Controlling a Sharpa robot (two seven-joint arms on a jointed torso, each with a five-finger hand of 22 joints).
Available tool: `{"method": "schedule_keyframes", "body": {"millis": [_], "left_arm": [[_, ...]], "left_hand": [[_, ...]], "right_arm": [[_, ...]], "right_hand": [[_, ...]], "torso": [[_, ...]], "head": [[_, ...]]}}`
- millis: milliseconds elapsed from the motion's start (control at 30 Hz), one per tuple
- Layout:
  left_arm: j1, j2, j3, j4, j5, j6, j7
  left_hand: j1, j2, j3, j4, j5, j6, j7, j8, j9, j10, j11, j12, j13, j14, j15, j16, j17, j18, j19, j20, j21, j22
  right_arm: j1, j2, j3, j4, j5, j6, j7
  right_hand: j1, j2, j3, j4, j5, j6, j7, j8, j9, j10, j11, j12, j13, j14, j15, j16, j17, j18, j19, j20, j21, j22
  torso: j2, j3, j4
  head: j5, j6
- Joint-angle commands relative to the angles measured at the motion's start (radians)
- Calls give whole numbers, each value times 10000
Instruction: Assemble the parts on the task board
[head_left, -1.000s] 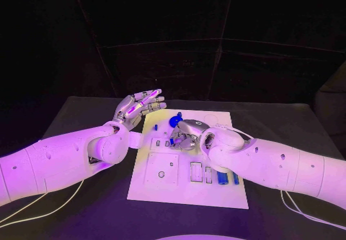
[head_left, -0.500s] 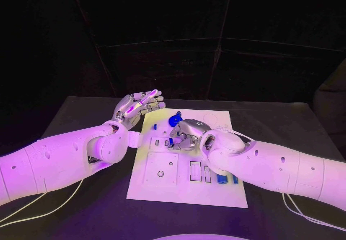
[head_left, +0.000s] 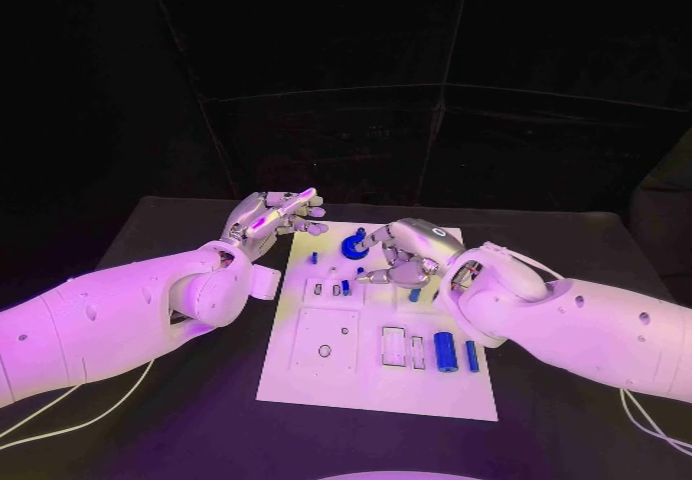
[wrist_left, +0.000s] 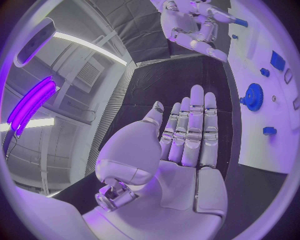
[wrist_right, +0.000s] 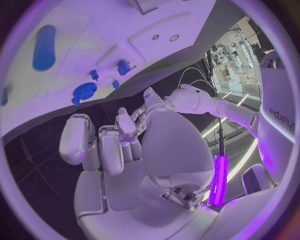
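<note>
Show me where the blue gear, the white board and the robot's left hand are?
blue gear (head_left: 353, 244), head view, on its toothed disc.
task board (head_left: 375, 385), head view, on its bare near end.
left hand (head_left: 268, 218), head view, on the hand's middle.

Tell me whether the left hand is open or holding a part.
Open. The left hand shows a bare palm with straight fingers and nothing in it, beside the board, off its edge.

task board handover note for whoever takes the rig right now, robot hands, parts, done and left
Left robot hand: open, fingers straight, off the task board's far-left corner, holding nothing.
Right robot hand: over the board's far half, fingers curled; cannot tell if it holds a part.
Parts: blue gear at the far end; blue cylinder and a slimmer blue piece near the right edge.
Done: unclear. Left: the loose pieces still lie on the board.
</note>
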Motion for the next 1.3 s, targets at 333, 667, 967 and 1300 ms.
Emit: {"method": "schedule_keyframes", "body": {"millis": [333, 667, 967, 1300], "left_arm": [[820, -42, 17, -359, -4604, 1243, -5230], [1492, 638, 11, -1013, -7577, 4153, -8850], [1674, 1592, -230, -1599, -8957, 4719, -9954], [1753, 2324, -358, -2020, -9792, 4861, -10323]], "left_hand": [[-814, -564, -346, 366, 68, 710, -772, 310, 196, 2294, -989, 1896, 1619, 2769, -1187, 10162, 10705, 66, 3715, -1358, 3733, 2089], [-735, -253, -274, 784, 29, 540, -881, 969, 684, 1291, -1088, 3805, 3521, 2496, -1272, 10822, 11550, -384, 4461, -1485, 6897, 5956], [-1130, -402, -651, 1555, 51, 231, -1321, 2966, 2118, 1978, -1430, 8758, 8198, 2949, -1566, 11997, 13685, -853, 5161, -1759, 9094, 9159], [-1536, -608, -1413, 2248, 26, -591, -1352, 4344, 3338, 1816, -1484, 9642, 9009, 2997, -1581, 12100, 13923, -879, 5103, -1748, 9318, 9485]], "right_arm": [[1105, -1641, 20, 314, 3690, 1064, 1653], [1314, -1830, 19, -259, 4234, 1381, 1584], [1349, -1820, 19, -428, 4289, 1452, 1480], [1365, -1742, 18, -541, 4296, 1470, 1331]], "right_hand": [[391, 292, -158, 13, 194, 65, -60, 114, 36, -202, -31, -330, -281, 558, 20, -319, 676, 86, -245, -36, -270, -425], [382, 321, -373, 88, 359, 117, -84, 162, 48, -282, -55, -492, -424, 500, -4, -514, 445, 158, -421, -59, -524, -843], [415, 337, -518, 116, 563, 142, -101, 190, 52, -218, -70, -428, -377, 525, -21, -500, 492, 152, -395, -75, -538, -834], [404, 332, -596, 143, 629, 157, -107, 206, 55, -211, -75, -429, -380, 530, -25, -504, 495, 153, -391, -82, -552, -849]], "torso": [[-397, 88, -31], [-596, 192, -85], [-634, 228, -99], [-614, 223, -99]], "head": [[-90, -174], [-47, -340], [-44, -378], [-4, -408]]}}
